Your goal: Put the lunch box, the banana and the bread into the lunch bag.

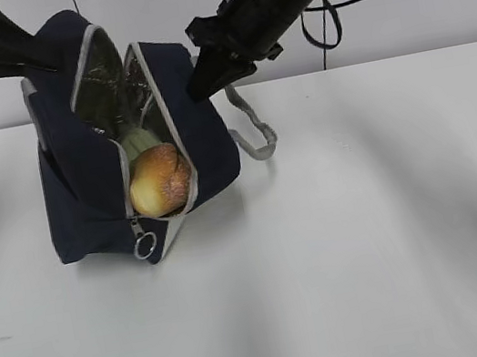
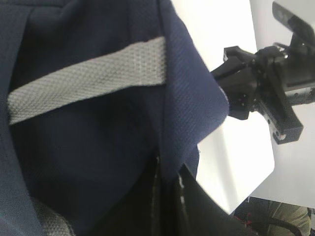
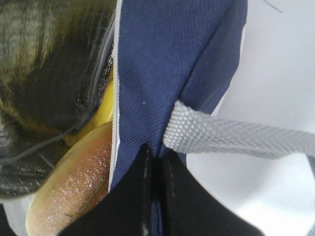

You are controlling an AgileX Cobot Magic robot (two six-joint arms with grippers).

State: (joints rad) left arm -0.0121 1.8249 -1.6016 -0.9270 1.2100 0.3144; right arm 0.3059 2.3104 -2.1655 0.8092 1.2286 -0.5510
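Pinching the lunch bag (image 1: 204, 138) rim, right tool (image 1: 200, 82) above bread (image 1: 160, 180).

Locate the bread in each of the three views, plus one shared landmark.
Exterior: bread low in the lunch bag mouth, left of centre.
Left wrist: not in it; only the bag's outer fabric shows.
Right wrist: bottom left, behind the zipper edge.
Shared landmark: the bag's grey strap.

One lunch bag (image 1: 82, 183) stands on the single white worktop (image 1: 369, 239), toward the upper left of the frame. In its open mouth I count one bread roll (image 1: 158, 180), one lunch box (image 1: 138, 141) showing pale green behind it, and one banana (image 3: 107, 101). Two grey strap handles (image 1: 253, 130) show, and one ring pull (image 1: 146, 246).
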